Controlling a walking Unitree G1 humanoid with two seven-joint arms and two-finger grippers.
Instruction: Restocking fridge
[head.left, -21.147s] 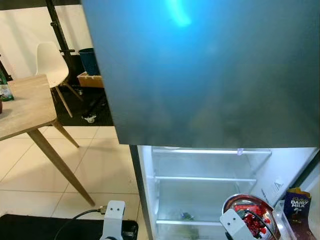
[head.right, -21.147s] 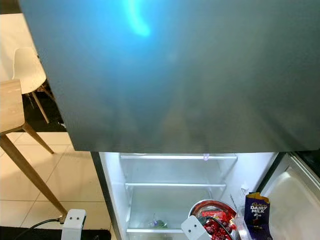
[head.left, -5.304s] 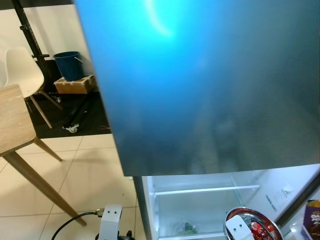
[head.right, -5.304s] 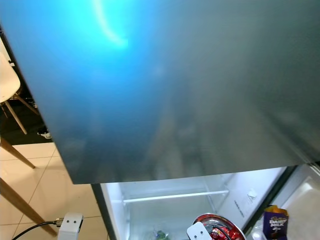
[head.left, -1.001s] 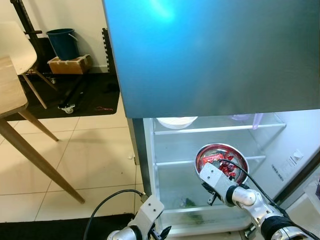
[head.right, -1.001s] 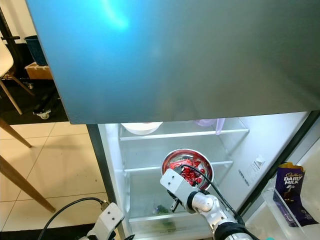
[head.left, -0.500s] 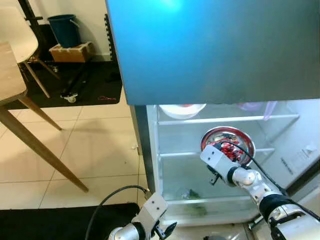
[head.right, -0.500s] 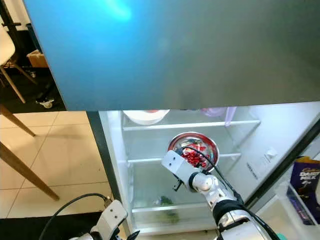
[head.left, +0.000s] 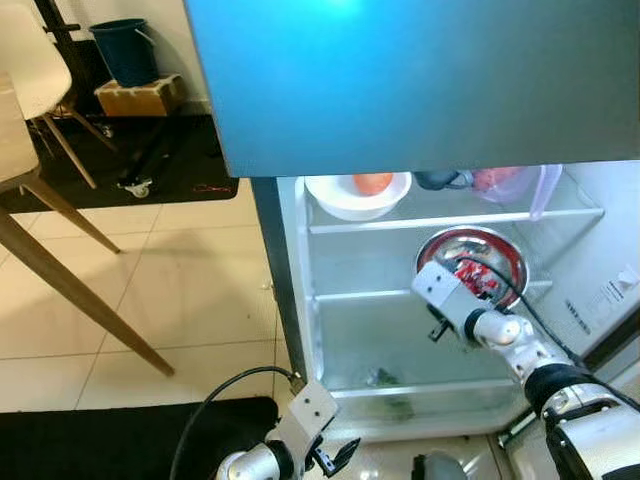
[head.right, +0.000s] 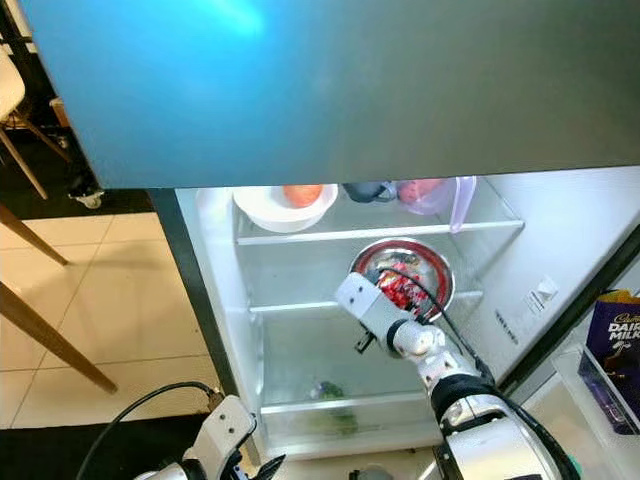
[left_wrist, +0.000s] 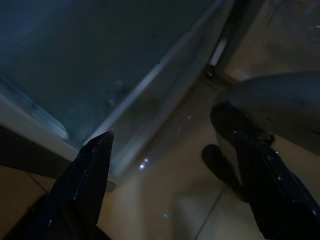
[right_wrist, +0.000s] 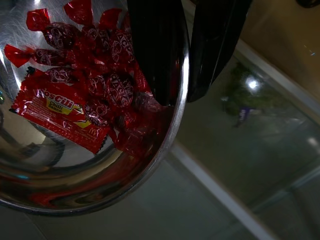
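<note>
One outstretched right pincer (right_wrist: 185, 75) clamped on steel bowl (head.left: 500, 255) rim inside fridge (head.left: 300, 290).

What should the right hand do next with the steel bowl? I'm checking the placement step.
Probably ease the steel bowl up and forward onto the top shelf, then let go. The right hand pinches the bowl's rim, one finger inside among the red sweets, and the bowl appears to sit at the middle shelf's height.
</note>
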